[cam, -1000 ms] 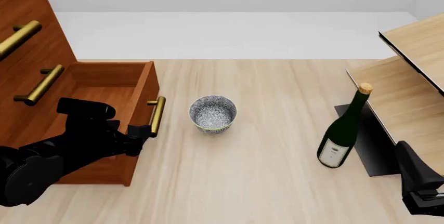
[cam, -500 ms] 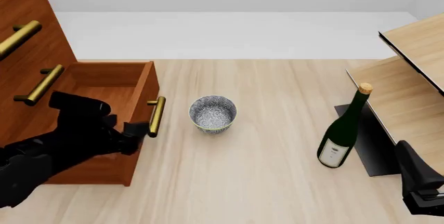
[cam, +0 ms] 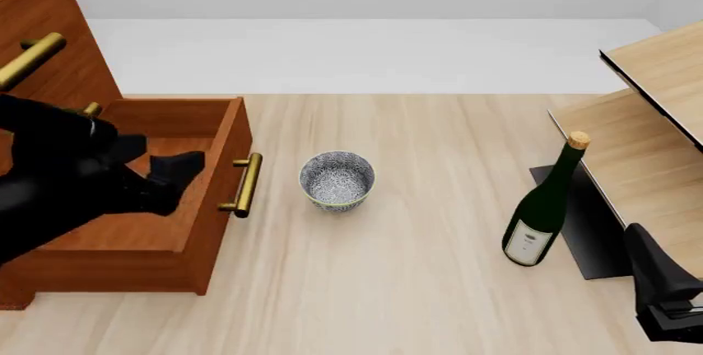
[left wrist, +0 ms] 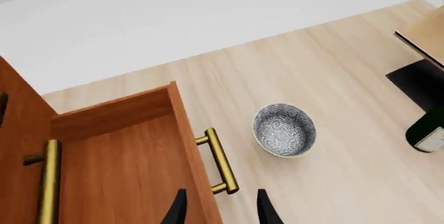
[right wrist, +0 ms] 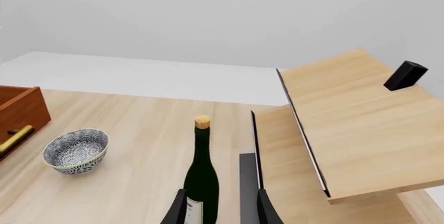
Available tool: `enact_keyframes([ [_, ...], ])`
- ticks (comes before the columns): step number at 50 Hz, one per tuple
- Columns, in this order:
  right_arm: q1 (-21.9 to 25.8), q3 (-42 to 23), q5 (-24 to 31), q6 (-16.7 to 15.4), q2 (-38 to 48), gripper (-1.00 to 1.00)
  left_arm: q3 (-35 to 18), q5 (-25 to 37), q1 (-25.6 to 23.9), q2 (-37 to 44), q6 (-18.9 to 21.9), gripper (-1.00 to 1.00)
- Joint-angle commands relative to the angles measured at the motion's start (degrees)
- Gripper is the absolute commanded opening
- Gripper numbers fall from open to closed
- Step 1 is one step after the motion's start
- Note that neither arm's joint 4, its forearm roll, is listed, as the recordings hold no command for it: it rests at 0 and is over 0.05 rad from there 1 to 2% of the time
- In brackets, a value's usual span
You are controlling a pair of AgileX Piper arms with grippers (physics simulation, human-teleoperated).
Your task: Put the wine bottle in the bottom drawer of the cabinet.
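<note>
Reddish-brown wood fills the space under the left gripper (cam: 181, 175), which hangs over the pulled-out bottom drawer (cam: 165, 198) of the cabinet (cam: 44, 50). Its fingers stand apart with nothing between them, as the left wrist view shows: the two dark fingertips (left wrist: 174, 211) straddle the drawer's front wall. The brass bar handle (cam: 244, 184) on that front lies just beyond the fingertips, not touched. Past the handle, further from this gripper, a small patterned bowl (cam: 337, 179) sits on the pale wood table (cam: 417, 273).

Dark-green glass marks the wine bottle (cam: 544, 204), which stands upright on the table, well away from the left gripper and far from the drawer. It stands directly ahead of the right gripper (right wrist: 220, 208), whose fingers are spread with the lower part of the bottle showing between them in the right wrist view; I cannot tell whether they touch it. In the front view the right arm sits low, near the bottle but apart from it. Beside the bottle, on the side away from the bowl, stands a light wood shelf unit (cam: 648, 124) with a dark mat (cam: 588, 215) at its foot.
</note>
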Motion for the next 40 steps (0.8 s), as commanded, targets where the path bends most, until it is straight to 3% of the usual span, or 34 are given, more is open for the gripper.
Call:
enact_keyframes([
  [1, 0.26, -0.02, 0.01, -0.21, 0.02, 1.00, -3.73, 5.30, -1.06, -6.97, 1.78, 1.00],
  [3, 0.24, -0.10, 0.10, -0.27, -0.02, 1.00, -5.42, 6.15, -1.47, -7.41, -1.96, 1.00],
  [6, 0.16, -0.24, 0.21, -0.33, -0.11, 1.00, -6.37, 6.02, -2.65, -7.70, 1.92, 1.00],
  [8, 0.15, -0.38, 0.35, -0.44, -0.18, 1.00, -7.96, 6.62, -3.87, -7.37, -0.94, 1.00],
  [16, -0.08, -1.02, 0.59, -0.82, -0.02, 1.00, -10.50, 5.39, -8.15, -5.26, 1.18, 1.00],
  [34, -1.03, -2.12, 1.32, -1.85, -0.26, 1.00, -17.41, 2.45, -15.97, 3.00, 0.83, 1.00],
  [40, -1.26, -2.42, 1.55, -2.14, -0.28, 1.00, -20.40, 1.77, -20.69, 5.71, 2.79, 1.00],
])
